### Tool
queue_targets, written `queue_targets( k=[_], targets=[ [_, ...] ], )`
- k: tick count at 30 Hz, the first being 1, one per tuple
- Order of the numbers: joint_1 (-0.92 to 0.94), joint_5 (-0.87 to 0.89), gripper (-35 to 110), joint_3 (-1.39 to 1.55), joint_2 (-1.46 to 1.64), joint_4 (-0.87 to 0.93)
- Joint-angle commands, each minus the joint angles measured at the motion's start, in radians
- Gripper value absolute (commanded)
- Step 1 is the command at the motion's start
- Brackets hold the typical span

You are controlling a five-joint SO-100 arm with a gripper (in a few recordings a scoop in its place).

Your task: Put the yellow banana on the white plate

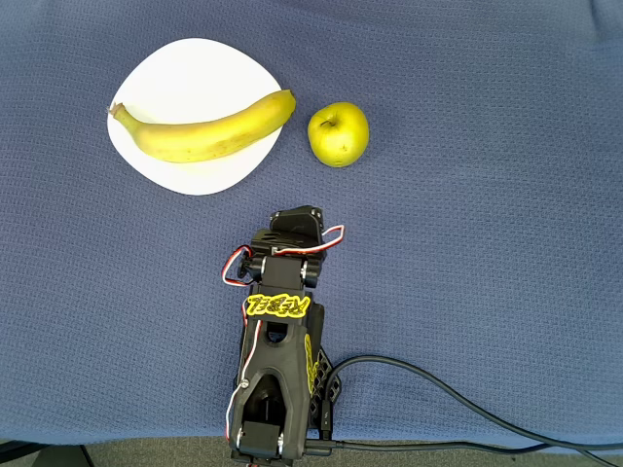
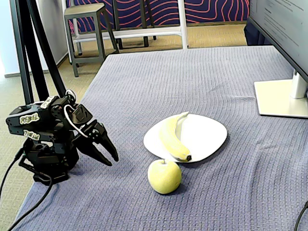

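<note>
The surface [image 2: 202, 77] is covered with a blue-grey textured cloth. In the fixed view, a stool [image 2: 86, 29] and chair legs stand on a tan floor behind it, and a monitor base [image 2: 281, 98] rests on the cloth at the right edge.

The white plate [image 1: 195, 68] lies in the upper left area of the overhead view. The yellow banana [image 1: 209, 131] lies across the plate's near part. Its stem end sits at the plate's left rim, and its other end reaches just past the right rim. In the fixed view, the banana [image 2: 172, 137] runs along the plate's [image 2: 207, 134] left side.

A yellow-green apple [image 1: 339, 133] rests on the cloth just beside the plate, near the banana's blunt end. In the fixed view, the apple [image 2: 164, 176] sits in front of the plate.

The black arm [image 1: 277, 360] is folded low at the near edge of the surface. The hand [image 2: 109, 156] is released and grasps nothing; its fingers stand slightly parted, pointing down toward the cloth, well apart from the plate and fruit. A black cable [image 1: 438, 389] trails from the arm's base.
</note>
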Motion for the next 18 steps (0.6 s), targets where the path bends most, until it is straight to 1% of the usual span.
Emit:
queue_targets(
  k=[1,18],
  targets=[
    [0.020,0.012,0,0.006,0.014,0.012],
    [0.008,-0.006,0,0.021,0.055,0.032]
  ],
)
